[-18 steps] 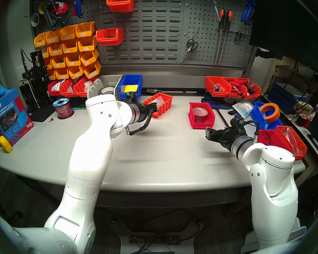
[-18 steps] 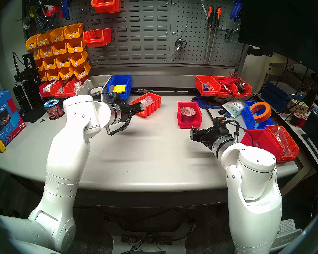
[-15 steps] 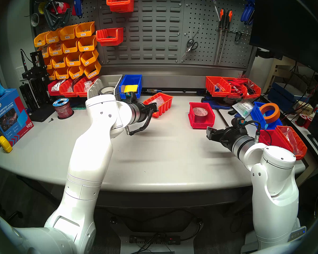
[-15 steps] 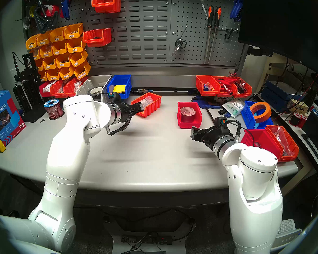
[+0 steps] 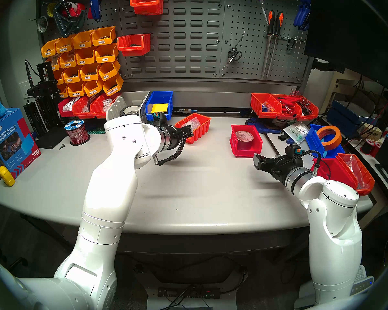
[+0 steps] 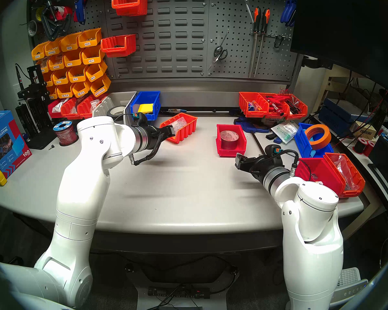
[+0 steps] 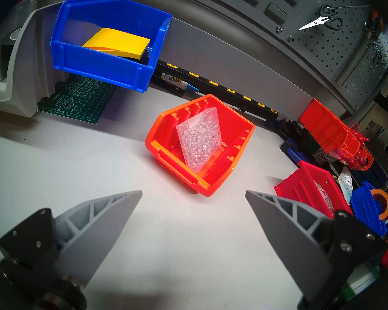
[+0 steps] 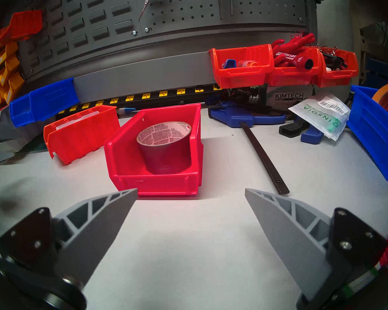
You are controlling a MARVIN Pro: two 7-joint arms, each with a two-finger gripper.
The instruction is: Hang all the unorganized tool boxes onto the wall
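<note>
The red bin (image 8: pixel 154 150) with the silver tape roll (image 8: pixel 166 146) stands upright on the tabletop (image 5: pixel 188 191), right of centre, its low front lip facing the right hand (image 8: pixel 190 192). That hand hovers just short of the lip with both fingers spread wide and nothing between them. Bare tabletop lies all round this bin except behind and to its right, where a blue clamp with a long dark bar lies, and on its left, where the orange-red ribbed bin (image 7: pixel 199 146) sits near but apart, turned at an angle, a clear bag (image 7: pixel 199 137) leaning inside. The left hand (image 7: pixel 193 194) is likewise wide open and empty, close to that bin's near corner, not touching it. Behind, against the back of the tabletop, the pale grey bin (image 5: pixel 130 106) with the black tape roll (image 5: pixel 130 111) stands just beside a blue bin (image 5: pixel 159 103) hung on the light grey rail (image 5: pixel 211 99). Above the rail, the wall (image 5: pixel 188 45) shows many free louvred slots to the right of two orange-red bins (image 5: pixel 133 44) hanging there.
</note>
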